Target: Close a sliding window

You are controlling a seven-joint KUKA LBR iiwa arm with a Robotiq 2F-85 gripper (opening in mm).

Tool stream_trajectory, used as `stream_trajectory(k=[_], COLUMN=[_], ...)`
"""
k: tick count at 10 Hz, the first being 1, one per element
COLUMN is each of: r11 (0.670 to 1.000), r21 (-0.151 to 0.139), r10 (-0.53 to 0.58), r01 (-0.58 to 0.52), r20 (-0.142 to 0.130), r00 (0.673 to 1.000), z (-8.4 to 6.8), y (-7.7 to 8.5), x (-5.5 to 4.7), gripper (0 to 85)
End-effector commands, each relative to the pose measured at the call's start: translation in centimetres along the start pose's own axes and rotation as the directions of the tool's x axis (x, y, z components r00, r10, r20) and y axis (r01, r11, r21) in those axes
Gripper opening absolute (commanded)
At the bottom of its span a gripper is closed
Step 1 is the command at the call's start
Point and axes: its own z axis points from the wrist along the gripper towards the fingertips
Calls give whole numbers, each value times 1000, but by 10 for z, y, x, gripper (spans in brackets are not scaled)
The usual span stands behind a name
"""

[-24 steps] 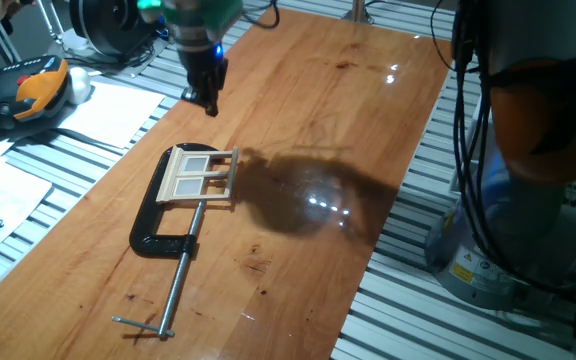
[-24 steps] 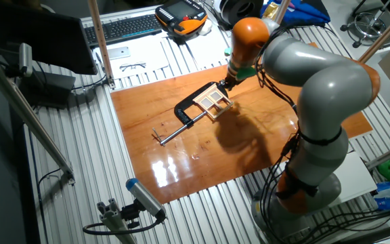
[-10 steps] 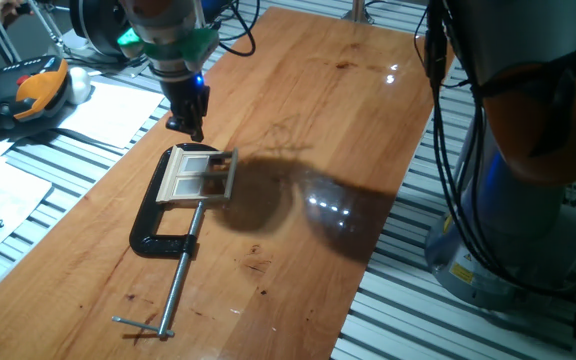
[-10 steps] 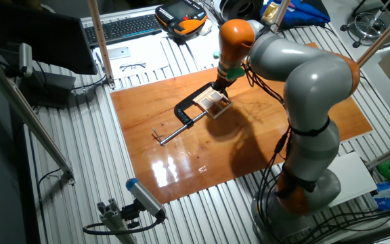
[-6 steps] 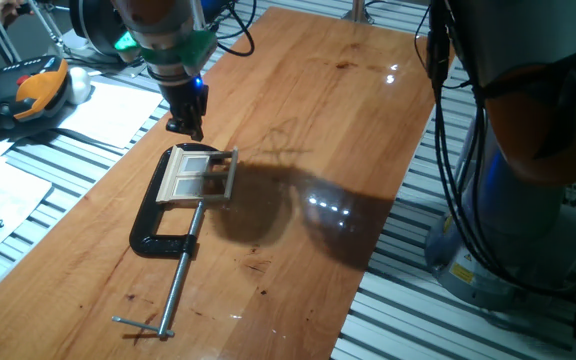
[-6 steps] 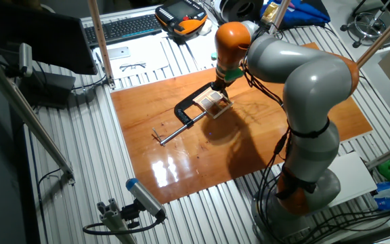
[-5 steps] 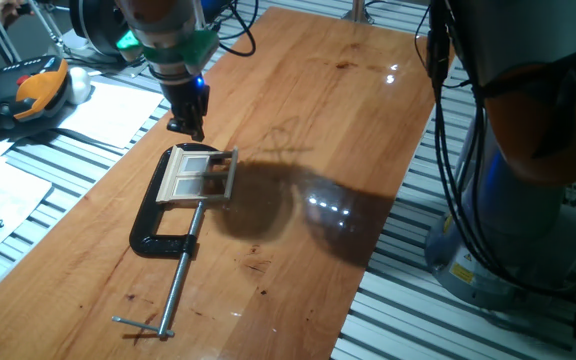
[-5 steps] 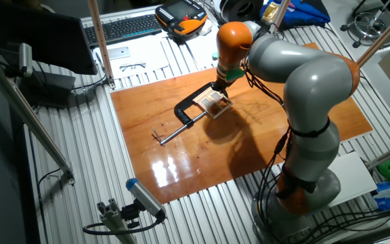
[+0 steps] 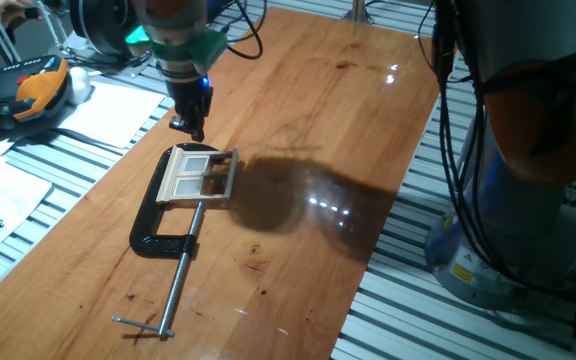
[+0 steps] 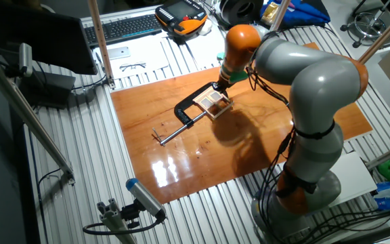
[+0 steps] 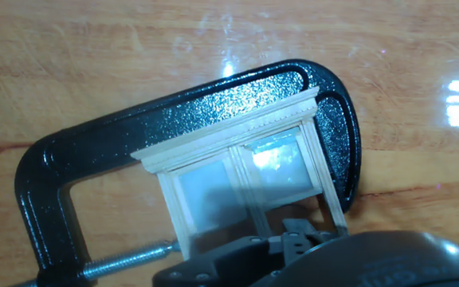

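Note:
The sliding window (image 9: 200,174) is a small pale wood frame with two clear panes, held in the jaws of a black C-clamp (image 9: 158,228) on the wooden table. It also shows in the other fixed view (image 10: 215,103) and fills the middle of the hand view (image 11: 241,171). Its sash sits toward the left inside the frame, leaving the right side open. My gripper (image 9: 193,127) hangs just above the window's far edge, fingers together and holding nothing. It shows in the other fixed view (image 10: 219,85) too. In the hand view the dark fingertips (image 11: 295,233) sit over the window's lower edge.
The clamp's long steel screw (image 9: 176,272) runs toward the table's front with a cross handle (image 9: 141,326). Papers (image 9: 108,110) and an orange-black pendant (image 9: 23,92) lie left of the table. The arm's base (image 9: 528,150) stands at the right.
Since 2.4 s ago my gripper came down and left to the window's far edge. In the last half second the tip barely moved; the arm above it swung slightly right.

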Motion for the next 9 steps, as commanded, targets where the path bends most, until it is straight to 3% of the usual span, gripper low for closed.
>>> stream_trajectory(k=[1, 2, 3, 4, 6, 7, 9], r11=[1000, 998, 993, 990, 991, 993, 995], r21=[20, 55, 104, 119, 112, 91, 78], r10=[-8, -27, -48, -58, -61, -63, -63], r01=[9, 31, 62, 76, 74, 72, 69], r20=[-35, -70, -131, -149, -116, -94, -76], r00=[999, 997, 990, 987, 991, 994, 995], z=[0, 0, 0, 0, 0, 0, 4], y=[0, 0, 0, 0, 0, 0, 0], x=[0, 0, 0, 0, 0, 0, -4], gripper=[0, 0, 0, 0, 0, 0, 0])
